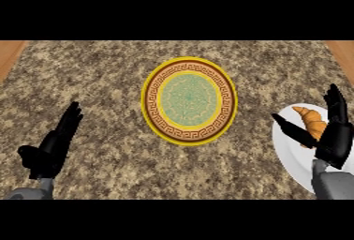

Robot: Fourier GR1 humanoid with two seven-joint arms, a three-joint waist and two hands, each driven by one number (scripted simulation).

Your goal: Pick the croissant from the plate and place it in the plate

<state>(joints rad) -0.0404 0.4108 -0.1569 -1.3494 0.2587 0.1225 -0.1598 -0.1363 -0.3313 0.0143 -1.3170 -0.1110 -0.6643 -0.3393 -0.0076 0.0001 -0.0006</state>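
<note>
Croissant (313, 123) is sitting on the white plate (289, 154) at frame right, not lifted; right hand (335, 136) is hovering around it, thumb and fingers spread. Grasp and transfer to centre patterned plate (189, 60) are pending. Left hand (52, 147) is resting open, lower left.

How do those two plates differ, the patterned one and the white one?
The patterned plate is yellow-rimmed with brown and green rings; the white plate is plain. The patterned plate holds nothing, in the middle; the white plate, at the right edge, carries a croissant by the right hand. Both lie flat on the counter.
</note>
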